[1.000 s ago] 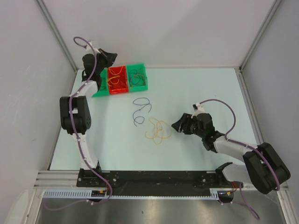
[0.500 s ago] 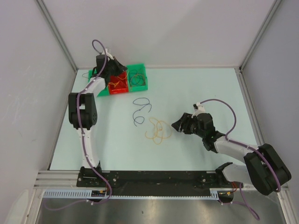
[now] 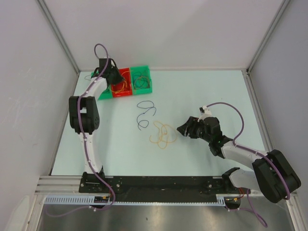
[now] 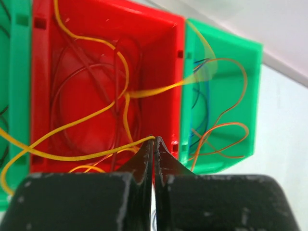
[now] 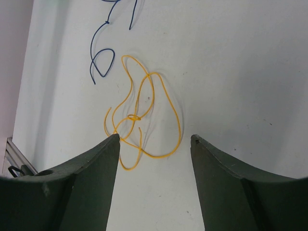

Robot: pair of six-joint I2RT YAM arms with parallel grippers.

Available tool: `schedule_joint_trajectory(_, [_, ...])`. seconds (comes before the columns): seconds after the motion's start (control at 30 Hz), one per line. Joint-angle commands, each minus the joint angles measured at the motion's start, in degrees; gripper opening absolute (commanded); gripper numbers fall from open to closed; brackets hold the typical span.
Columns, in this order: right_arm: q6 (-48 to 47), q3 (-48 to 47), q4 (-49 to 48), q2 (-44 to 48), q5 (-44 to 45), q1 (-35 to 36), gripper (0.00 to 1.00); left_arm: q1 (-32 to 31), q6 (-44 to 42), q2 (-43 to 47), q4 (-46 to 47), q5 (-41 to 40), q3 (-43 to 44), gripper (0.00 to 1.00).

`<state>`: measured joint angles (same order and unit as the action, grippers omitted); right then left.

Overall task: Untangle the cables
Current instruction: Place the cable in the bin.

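Two pincers, different states: left pincer [image 4: 154,142] pinched shut on yellow cable [image 4: 72,158] over red bin [image 4: 161,26]; right pincer [image 5: 155,138] partly open, empty, above yellow tangle [image 5: 134,117] on counter [image 3: 216,91]. Your risk: if you lift left fast, held strand snags neighbouring loops [image 4: 127,72] and drags them out.

I see a yellow tangle [image 3: 162,135] lying loose mid-bench [image 3: 207,91], with dark blue wires [image 3: 144,113] curled just beyond it. A yellow wire [image 4: 96,154] loops over the red bin [image 4: 163,96], its end pinched in the left pincer [image 4: 154,140]. Orange wires [image 4: 231,124] lie in the green bin [image 4: 252,96].
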<state>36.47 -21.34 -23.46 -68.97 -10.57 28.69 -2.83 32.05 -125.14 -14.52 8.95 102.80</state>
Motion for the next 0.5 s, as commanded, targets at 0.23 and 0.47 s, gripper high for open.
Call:
schedule_joint_trajectory(0.23, [0.3, 0.5, -1.5, 1.5, -0.1, -0.2, 0.65, 0.2, -6.0, -3.1, -15.6, -6.1, 12.4, 0.0])
schedule_joint_trajectory(0.47, [0.3, 0.4, -1.3, 1.4, -0.2, -0.2, 0.65, 0.4, -4.9, -1.9, -16.8, -11.6, 12.9, 0.0])
